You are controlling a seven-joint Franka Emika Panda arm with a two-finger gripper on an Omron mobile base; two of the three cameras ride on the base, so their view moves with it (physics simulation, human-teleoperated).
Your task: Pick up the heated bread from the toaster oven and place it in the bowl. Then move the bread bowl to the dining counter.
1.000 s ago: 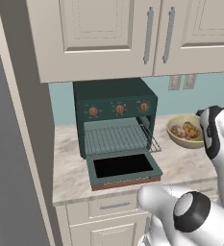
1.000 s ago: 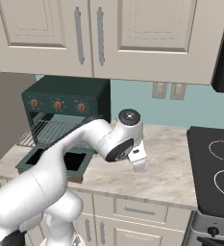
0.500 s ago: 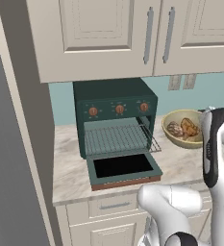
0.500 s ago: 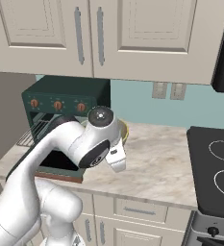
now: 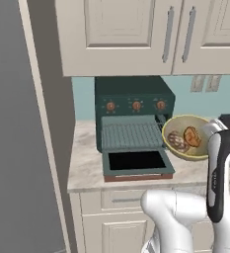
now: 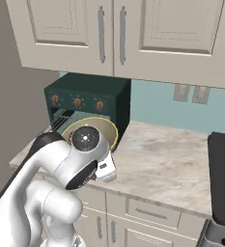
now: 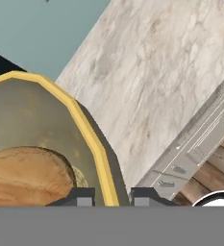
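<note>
So the bowl is up off the marble worktop right now, hanging in the air just off the toaster oven, on the side away from the tall grey panel, about level with the oven's open door. It's a shallow yellowish-tan thing with a thin brighter yellow rim, tipped so you can look into it, and inside are two pieces of bread, brown and crusty, one darker and one more golden. In the hand view the rim looks faceted rather than smooth, and one bread piece shows a pale woody-looking cut face with a darker crust around it. The gripper is pinched closed on the bowl's rim, one finger inside the wall and one outside. The oven itself is dark green and boxy with three orange knobs in a row, its wire rack pulled forward and the black-windowed door dropped flat in front. From the right base view the bowl sits in front of the oven, mostly behind the robot's wrist.
</note>
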